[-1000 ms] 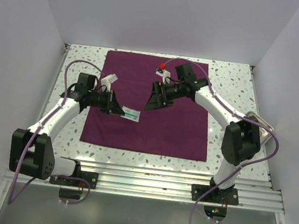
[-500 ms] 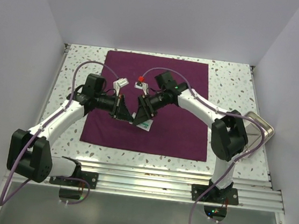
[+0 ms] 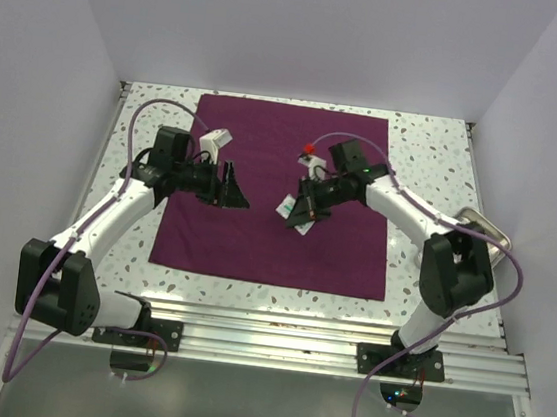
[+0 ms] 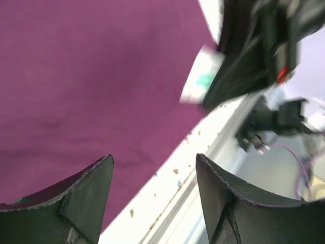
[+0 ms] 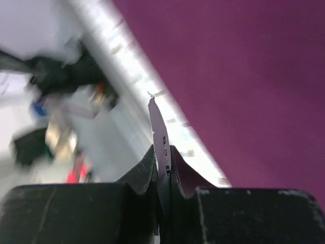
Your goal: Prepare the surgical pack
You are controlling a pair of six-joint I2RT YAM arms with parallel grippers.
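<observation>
The surgical pack, a large maroon cloth drape (image 3: 266, 142), lies flat on the speckled table and fills much of both wrist views (image 4: 91, 66) (image 5: 244, 76). My right gripper (image 3: 305, 212) (image 5: 162, 150) hovers over the drape's middle right, shut on a thin white packet (image 3: 291, 213) (image 5: 158, 124) with a green mark. The packet stands on edge between the jaws. My left gripper (image 3: 239, 192) (image 4: 153, 158) is open and empty over the drape's left half. It faces the packet (image 4: 201, 80) across a gap.
A shiny steel tray (image 3: 492, 239) sits at the table's right edge, behind the right arm's elbow. An aluminium rail (image 3: 275, 331) runs along the near edge. White walls close in the left, right and back sides.
The left gripper has opened, let go of the white packet and risen slightly. The right gripper has shut on the packet and carried it to the right.
</observation>
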